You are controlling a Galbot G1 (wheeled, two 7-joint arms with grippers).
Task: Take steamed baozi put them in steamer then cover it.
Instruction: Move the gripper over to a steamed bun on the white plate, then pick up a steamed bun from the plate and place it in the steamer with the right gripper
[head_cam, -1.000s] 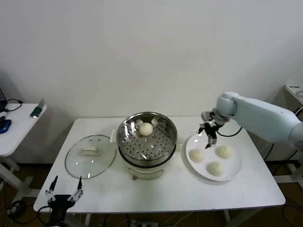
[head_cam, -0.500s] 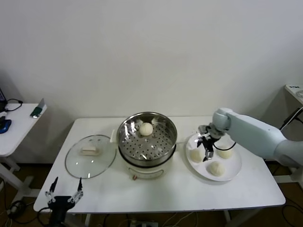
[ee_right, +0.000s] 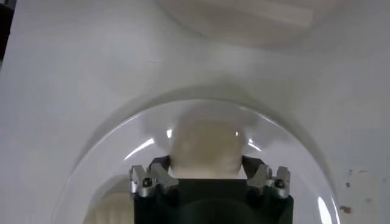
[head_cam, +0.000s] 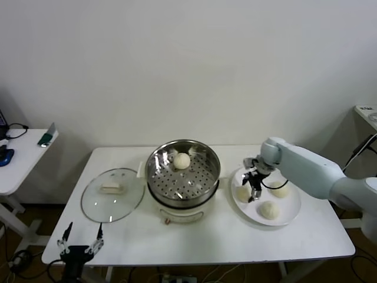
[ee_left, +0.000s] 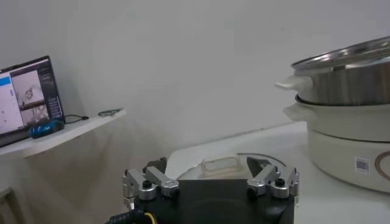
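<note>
right gripper (head_cam: 253, 190): jaws spread astride plate bun (ee_right: 206, 143), seemingly unclamped | left gripper (head_cam: 79, 247): open, parked above table's near left edge | steamer (head_cam: 182, 171): one bun

A plain white wall (head_cam: 188, 65) fills the back of the room, evenly lit, with no windows in sight. A white rectangular table (head_cam: 194, 242) stands in front of it. To the left, a smaller white side table (head_cam: 20, 159) stands against the wall, with a dark cable and a small device on it. In the left wrist view a laptop (ee_left: 27, 97) sits open on that side table, its screen lit. At the far right, the corner of another white surface (head_cam: 366, 112) shows. The floor (head_cam: 12, 218) under the tables is brownish.
</note>
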